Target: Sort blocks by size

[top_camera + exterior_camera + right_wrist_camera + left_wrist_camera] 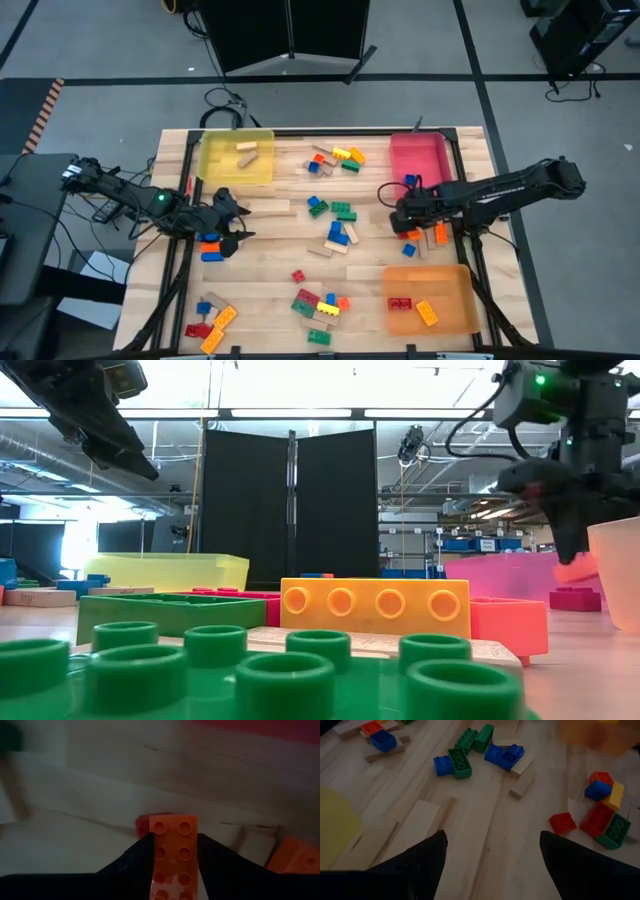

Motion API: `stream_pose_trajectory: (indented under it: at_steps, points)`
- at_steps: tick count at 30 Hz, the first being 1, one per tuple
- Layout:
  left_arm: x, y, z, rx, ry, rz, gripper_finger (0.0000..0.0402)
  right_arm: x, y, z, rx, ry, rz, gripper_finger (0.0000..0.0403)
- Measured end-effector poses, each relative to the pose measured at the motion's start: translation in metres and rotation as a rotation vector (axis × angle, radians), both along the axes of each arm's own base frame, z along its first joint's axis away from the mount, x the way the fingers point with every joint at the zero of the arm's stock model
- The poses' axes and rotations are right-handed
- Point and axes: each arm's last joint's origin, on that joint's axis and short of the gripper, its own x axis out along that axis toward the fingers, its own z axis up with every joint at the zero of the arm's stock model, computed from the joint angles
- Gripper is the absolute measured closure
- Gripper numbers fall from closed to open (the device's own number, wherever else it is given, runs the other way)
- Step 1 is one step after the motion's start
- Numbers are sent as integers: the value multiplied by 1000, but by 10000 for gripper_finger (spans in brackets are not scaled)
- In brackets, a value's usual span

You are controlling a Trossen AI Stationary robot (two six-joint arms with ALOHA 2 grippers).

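The right claw (175, 842) is clamped on an orange studded brick (172, 855); in its wrist view the brick runs between the two dark fingers and its near end is cut off by the frame's bottom edge. A red piece (145, 822) behind it is mostly hidden. In the high view this claw (400, 212) sits right of centre on the table (270, 285), below the pink tray (418, 158), and the held brick shows only in part there. The left claw (232, 222) hangs at centre-left with jaws spread wide and nothing between them. Loose blocks (338, 232) lie scattered mid-table; the low view shows near bricks, with trays and both claws beyond.
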Motion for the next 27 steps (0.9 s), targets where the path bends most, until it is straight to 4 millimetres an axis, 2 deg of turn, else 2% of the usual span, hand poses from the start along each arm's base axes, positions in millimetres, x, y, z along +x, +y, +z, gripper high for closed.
stream_pose_trajectory:
  at_steps: [5, 9, 14, 17, 21, 27]
  points:
    - [0, 0, 0, 1, 0, 0, 78, 8, 6, 19, 2, -46, 35, 256]
    - [0, 0, 0, 1, 0, 0, 78, 12, 18, 45, 12, -74, 66, 256]
    - [0, 0, 0, 1, 0, 0, 78, 13, 47, 82, 65, -148, 80, 254]
    - [0, 0, 0, 5, 1, -3, 78, 10, 72, 96, 98, -194, 77, 254]
    - [0, 0, 0, 19, 3, -13, 78, 0, 109, 98, 116, -204, 22, 253]
    - [0, 0, 0, 20, 3, -14, 78, -13, 163, 71, 122, -99, -22, 253]
